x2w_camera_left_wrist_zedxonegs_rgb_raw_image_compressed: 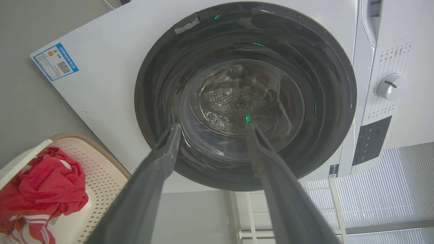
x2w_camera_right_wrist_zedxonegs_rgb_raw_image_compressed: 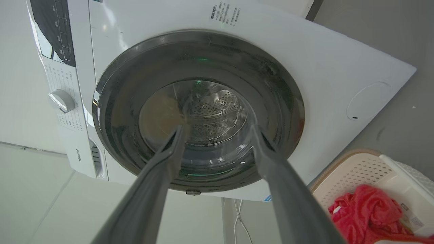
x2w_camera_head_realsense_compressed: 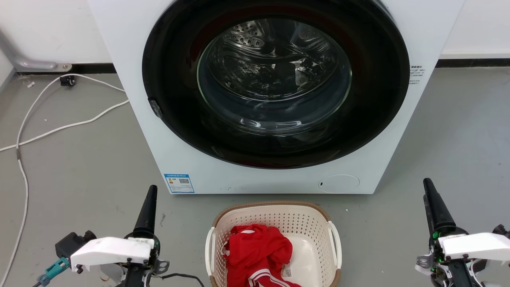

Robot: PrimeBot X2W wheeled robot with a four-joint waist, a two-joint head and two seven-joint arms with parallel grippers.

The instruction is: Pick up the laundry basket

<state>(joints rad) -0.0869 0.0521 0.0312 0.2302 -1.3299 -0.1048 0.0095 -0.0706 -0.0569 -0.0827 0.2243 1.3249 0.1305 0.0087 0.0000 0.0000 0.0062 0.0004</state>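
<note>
Evidently barely begun: the laundry basket (x2w_camera_head_realsense_compressed: 279, 218) sits unlifted on the floor (x2w_camera_head_realsense_compressed: 79, 167) just before the washing machine (x2w_camera_head_realsense_compressed: 179, 159), the left gripper (x2w_camera_left_wrist_zedxonegs_rgb_raw_image_compressed: 212, 126) and right gripper (x2w_camera_right_wrist_zedxonegs_rgb_raw_image_compressed: 217, 128) flanking it, fingers (x2w_camera_left_wrist_zedxonegs_rgb_raw_image_compressed: 159, 162) apart, gripping nothing.

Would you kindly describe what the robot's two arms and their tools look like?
The left tool and right tool each have two long, dark grey, tapering fingers on a white wrist shell. The left wrist carries a teal connector and a black cable; the right shows small green lights.
</note>
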